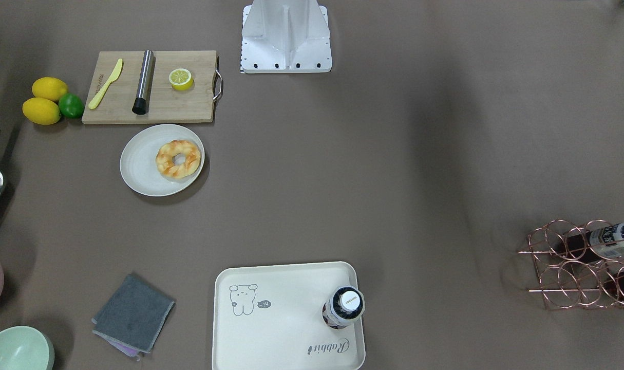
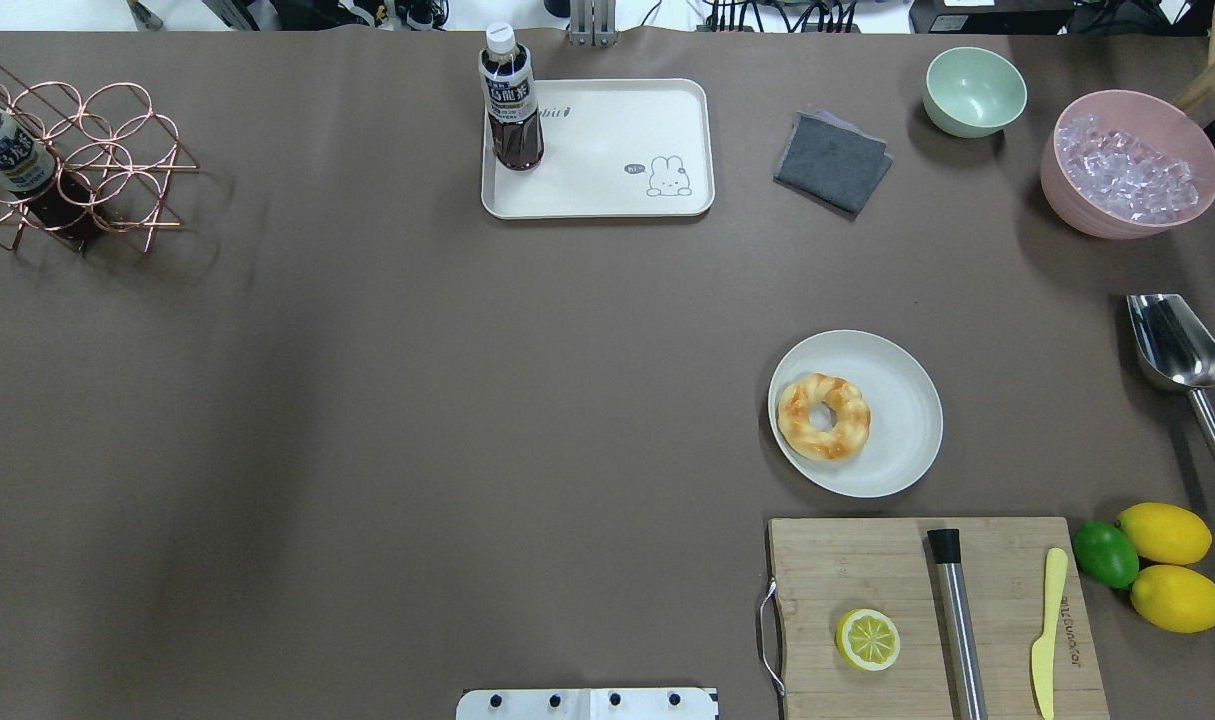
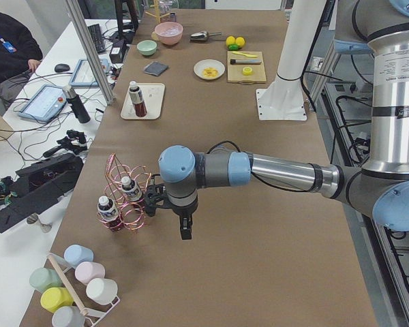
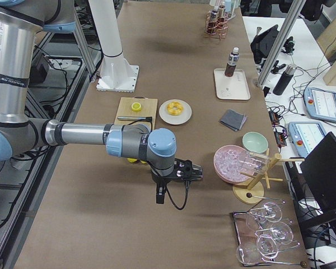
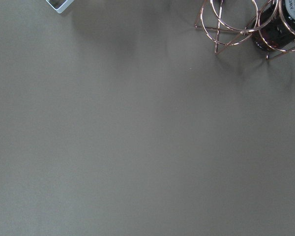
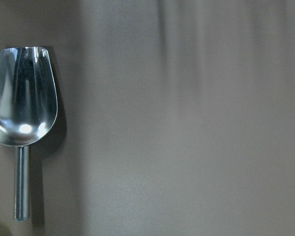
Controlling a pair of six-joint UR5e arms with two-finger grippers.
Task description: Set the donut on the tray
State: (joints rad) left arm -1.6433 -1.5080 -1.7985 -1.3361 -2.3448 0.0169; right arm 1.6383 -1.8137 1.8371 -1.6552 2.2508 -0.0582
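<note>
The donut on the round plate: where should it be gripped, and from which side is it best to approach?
Probably from straight above: the donut lies flat on the plate, whose raised rim hinders a sideways approach. Span the ring's outer edges, because the centre hole looks too small to enter.

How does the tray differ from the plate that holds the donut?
The tray is rectangular with rounded corners; the plate is round. The tray bears a grey cartoon drawing and script; the plate is plain. The tray carries an upright bottle; the plate carries the donut. Both are pale and lie flat on the brown table.
</note>
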